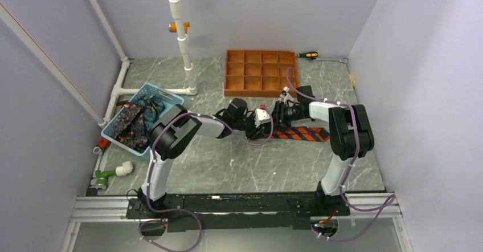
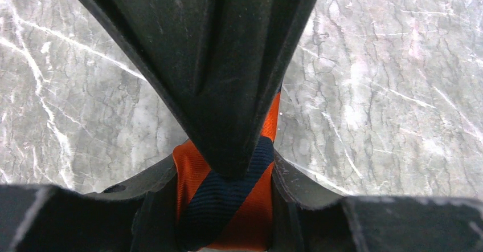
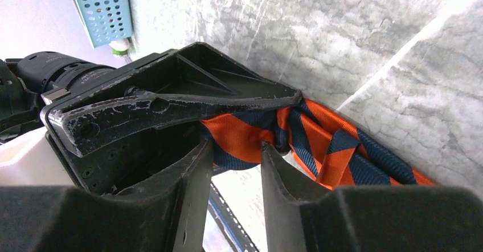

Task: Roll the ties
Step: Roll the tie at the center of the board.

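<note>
The orange and black striped tie [image 1: 302, 133] lies flat on the marble table to the right of centre, its left end bunched where both grippers meet. My left gripper [image 1: 261, 127] is shut on that end; in the left wrist view the tie [image 2: 193, 172] fills the gap of the left gripper [image 2: 225, 178]. My right gripper [image 1: 277, 119] faces it from the right. In the right wrist view the right gripper [image 3: 236, 146] has its fingers apart, tips against the folded tie [image 3: 336, 143]. Other dark patterned ties [image 1: 130, 124] lie in the basket.
A light blue basket [image 1: 171, 97] stands at the left, also in the right wrist view [image 3: 102, 7]. An orange-brown gridded tray [image 1: 226, 69] sits at the back, a screwdriver [image 1: 308, 55] beside it. White pipes [image 1: 182, 35] rise at back left. A green and white fitting [image 1: 111, 173] lies front left.
</note>
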Motion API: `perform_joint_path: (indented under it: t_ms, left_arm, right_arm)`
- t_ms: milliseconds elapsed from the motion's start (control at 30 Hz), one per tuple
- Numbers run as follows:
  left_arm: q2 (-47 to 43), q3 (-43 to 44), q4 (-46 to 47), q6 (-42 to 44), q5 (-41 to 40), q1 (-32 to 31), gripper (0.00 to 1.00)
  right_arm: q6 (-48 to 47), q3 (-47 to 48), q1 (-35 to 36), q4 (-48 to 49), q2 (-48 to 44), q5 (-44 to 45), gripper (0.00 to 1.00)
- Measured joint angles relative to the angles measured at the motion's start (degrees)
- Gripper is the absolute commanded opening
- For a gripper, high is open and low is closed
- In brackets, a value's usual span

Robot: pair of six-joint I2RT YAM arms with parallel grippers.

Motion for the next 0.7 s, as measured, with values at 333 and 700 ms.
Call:
perform_joint_path:
  t_ms: [333,700]
  left_arm:
    - [0.0,1.14,-1.62,0.85,0.37,0.04,0.28]
    - [0.7,1.55,-0.57,1.64,4.13,0.85,0.47]
  right_arm:
    - [-1.6,-0.33,-0.17,0.15,0.85,-1.84,0.0]
    - [-5.46,3.48,0.42,-5.95,2.62,0.07,0.0]
